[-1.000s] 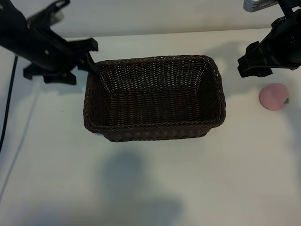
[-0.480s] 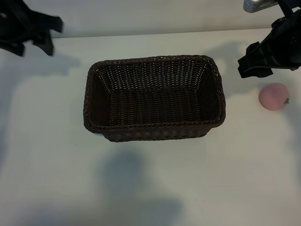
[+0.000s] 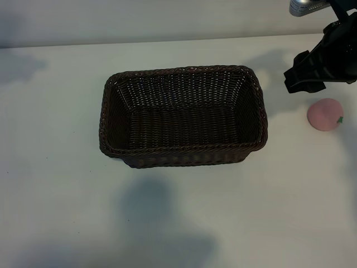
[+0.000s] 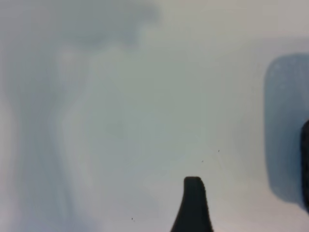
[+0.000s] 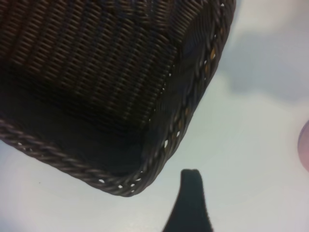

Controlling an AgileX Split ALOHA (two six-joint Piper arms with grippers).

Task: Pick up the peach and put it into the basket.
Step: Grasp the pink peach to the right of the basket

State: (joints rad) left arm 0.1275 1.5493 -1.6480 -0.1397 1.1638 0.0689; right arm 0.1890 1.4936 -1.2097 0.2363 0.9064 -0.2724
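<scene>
The peach (image 3: pixel 326 114) lies right of the basket (image 3: pixel 182 151), well apart.

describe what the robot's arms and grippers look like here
The right gripper and the arm behind it are matte black, blocky and angular, with a silver metal part above near the picture's top edge. In its wrist view a dark, narrow, round-tipped finger shows. The left arm is out of the exterior view; its wrist view shows a similar dark finger.

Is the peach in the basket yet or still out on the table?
Still out. The peach sits on the table to the right of the basket, whose inside shows only bare weave.
</scene>
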